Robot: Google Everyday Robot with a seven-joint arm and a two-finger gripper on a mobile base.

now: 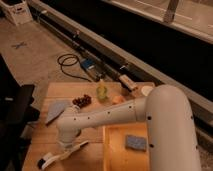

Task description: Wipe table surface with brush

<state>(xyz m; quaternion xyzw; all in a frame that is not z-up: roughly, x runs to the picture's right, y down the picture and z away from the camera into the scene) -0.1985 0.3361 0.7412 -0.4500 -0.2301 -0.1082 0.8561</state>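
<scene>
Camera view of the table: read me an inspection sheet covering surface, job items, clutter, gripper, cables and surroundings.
Surface: table surface, pale wood planks.
Job's things: brush at the front left, dark head leftmost.
Clutter: yellow tray holding a sponge; grey cloth; grapes.
Grippers: gripper shut on the brush handle, front left.
Cables: black cable looped on the floor behind.
Surroundings: dark chair at the left.
</scene>
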